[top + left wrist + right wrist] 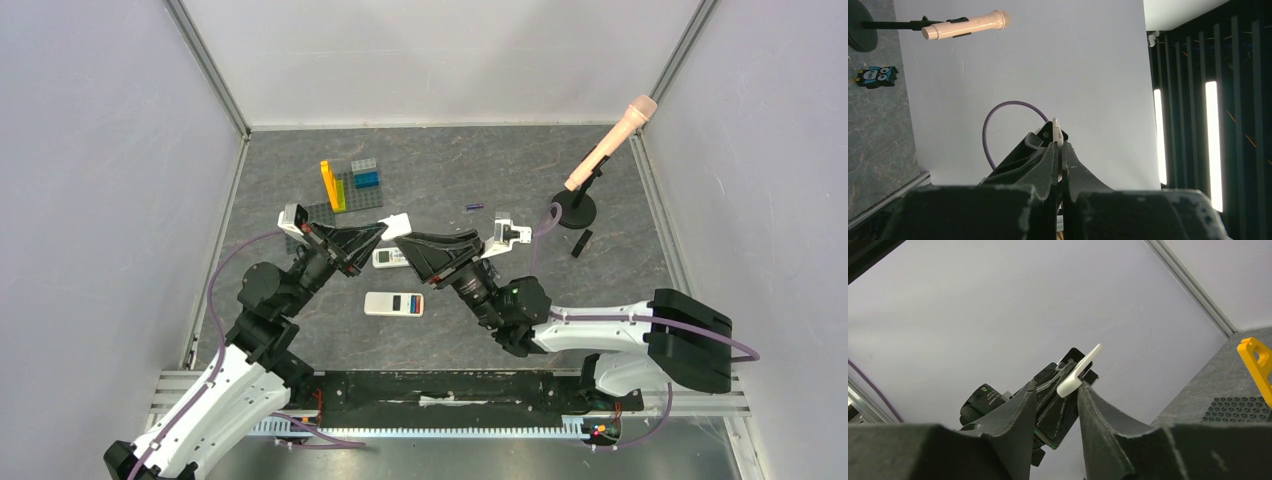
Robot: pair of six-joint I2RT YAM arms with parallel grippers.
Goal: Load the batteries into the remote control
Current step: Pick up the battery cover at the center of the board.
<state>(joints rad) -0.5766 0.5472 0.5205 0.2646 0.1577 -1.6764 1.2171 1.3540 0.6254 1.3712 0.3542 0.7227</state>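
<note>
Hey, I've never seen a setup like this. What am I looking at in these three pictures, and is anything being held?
These are two robot arms bolted to the near edge of a table. The wide picture looks down from above and behind them. The other two come from small cameras on each wrist, looking out past that arm's own fingers.

The left hand is shut on a thin white flat piece. The right hand is open, and its fingers stand on either side of that same piece.

On the table lie two white remotes, one partly under the hands and one nearer the arms. There is also a small purple battery, a plate of toy bricks, a microphone-shaped thing on a stand and a small dark item.
</note>
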